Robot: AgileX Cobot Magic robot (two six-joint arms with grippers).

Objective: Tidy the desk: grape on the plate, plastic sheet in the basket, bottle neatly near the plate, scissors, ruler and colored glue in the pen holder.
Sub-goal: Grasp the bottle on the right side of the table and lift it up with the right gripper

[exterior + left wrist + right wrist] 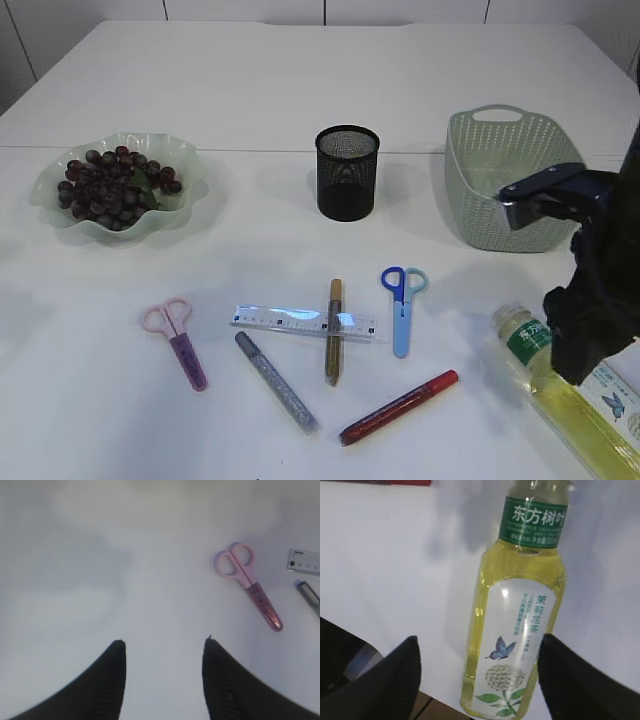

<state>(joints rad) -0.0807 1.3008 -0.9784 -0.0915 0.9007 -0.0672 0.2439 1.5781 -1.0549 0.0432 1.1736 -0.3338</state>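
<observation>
A bunch of dark grapes (pixel 112 185) lies on the pale green plate (pixel 45 200) at the left. The bottle (pixel 560 395) of yellow tea lies on its side at the front right, under my right arm (pixel 600 300). My right gripper (pixel 479 639) is open and straddles the bottle (pixel 520 630); its left finger stands clear, its right finger is at the bottle's edge. Pink scissors (pixel 178 342), blue scissors (pixel 402 300), a clear ruler (pixel 290 321) and gold (pixel 333 340), silver (pixel 276 381) and red (pixel 398 407) glue pens lie in front of the black pen holder (pixel 347 172). My left gripper (pixel 163 641) is open over bare table, left of the pink scissors (pixel 248 585). No plastic sheet shows.
The green basket (pixel 505 180) stands at the back right, just behind my right arm. The bottle's base lies close to the table's front edge (pixel 435 695). The gold glue pen lies across the ruler. The ruler's end (pixel 304 561) and the silver pen (pixel 310 595) show in the left wrist view.
</observation>
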